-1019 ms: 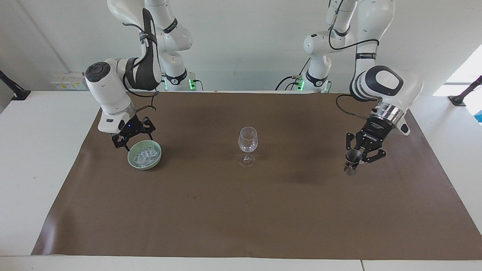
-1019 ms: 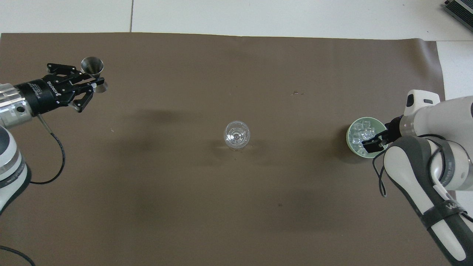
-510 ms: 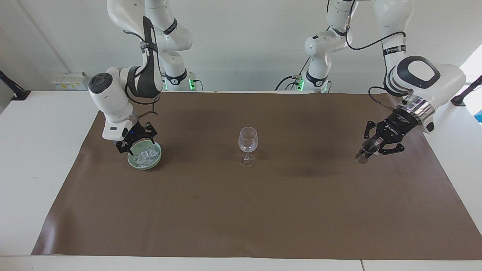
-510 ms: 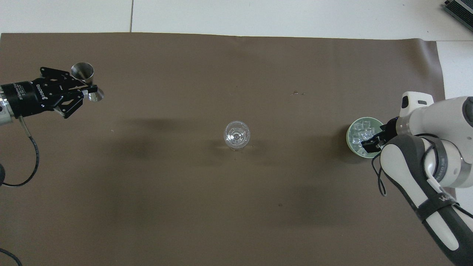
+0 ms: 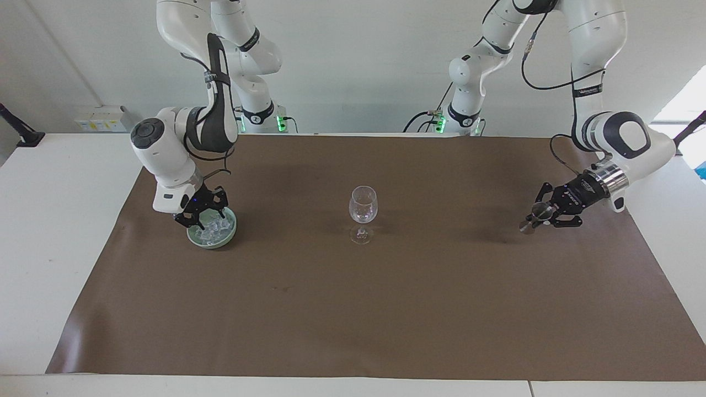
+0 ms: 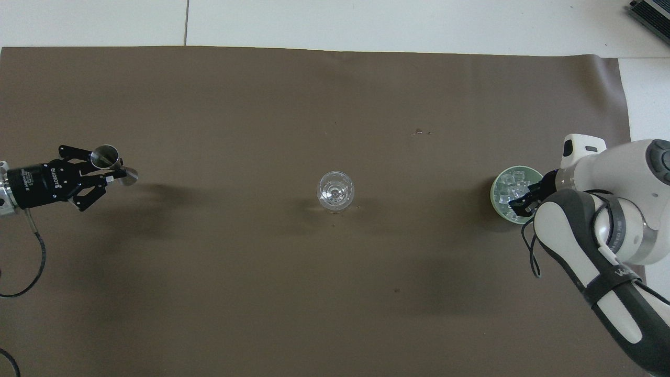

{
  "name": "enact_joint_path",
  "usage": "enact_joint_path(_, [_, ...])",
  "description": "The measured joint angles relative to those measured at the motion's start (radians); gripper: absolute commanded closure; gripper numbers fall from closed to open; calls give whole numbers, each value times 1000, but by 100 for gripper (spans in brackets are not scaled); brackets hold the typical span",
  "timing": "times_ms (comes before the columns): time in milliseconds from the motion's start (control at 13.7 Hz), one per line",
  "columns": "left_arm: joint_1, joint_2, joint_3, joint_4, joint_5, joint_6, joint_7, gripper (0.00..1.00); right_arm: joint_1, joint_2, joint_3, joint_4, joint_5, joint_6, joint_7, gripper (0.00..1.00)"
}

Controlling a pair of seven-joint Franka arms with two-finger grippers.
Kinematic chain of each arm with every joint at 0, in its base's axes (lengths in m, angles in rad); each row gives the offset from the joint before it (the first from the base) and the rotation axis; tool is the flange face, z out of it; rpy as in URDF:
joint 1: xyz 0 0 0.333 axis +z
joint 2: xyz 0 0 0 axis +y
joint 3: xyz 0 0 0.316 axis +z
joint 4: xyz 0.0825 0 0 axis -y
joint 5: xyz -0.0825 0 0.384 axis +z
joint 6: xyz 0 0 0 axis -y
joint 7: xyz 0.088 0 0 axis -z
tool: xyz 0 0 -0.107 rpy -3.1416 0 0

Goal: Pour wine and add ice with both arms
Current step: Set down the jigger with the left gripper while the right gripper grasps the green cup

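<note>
Ice in the green bowl, right under the right gripper.

The ice lies heaped in the bowl at the right arm's end of the desk, level with the wine glass at mid-desk. The right gripper's jaws point down into the heap; whether they have closed on a cube I cannot tell. Well apart, over the left arm's end, the left gripper has its jaws clamped on a tilted metal measuring cup. The right arm is plainly the nearer one to the ice.
</note>
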Motion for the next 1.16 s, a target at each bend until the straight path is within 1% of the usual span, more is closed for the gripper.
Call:
enact_joint_path(146, [17,-1,1,-73,-84,6,105,100,-1,1,0,0,1,0,0,48])
enact_joint_path(218, [17,-1,1,-101,-125,17,120,100,-2,1,0,0,2,0,0,52])
enact_joint_path(364, [17,0,0,-143,-207,25,182,100,-2,1,0,0,2,0,0,59])
enact_joint_path(582, [17,1,-4,-173,-242,35,266,100,-2,1,0,0,3,0,0,66])
enact_joint_path(801, [14,12,-5,-179,-267,80,269,100,-3,1,0,0,4,0,0,72])
enact_joint_path(946, [5,21,-10,-179,-277,109,271,100,-4,1,0,0,5,1,0,74])
enact_joint_path(1165, [-16,28,-13,-179,-296,156,272,100,-5,1,0,0,5,1,0,81])
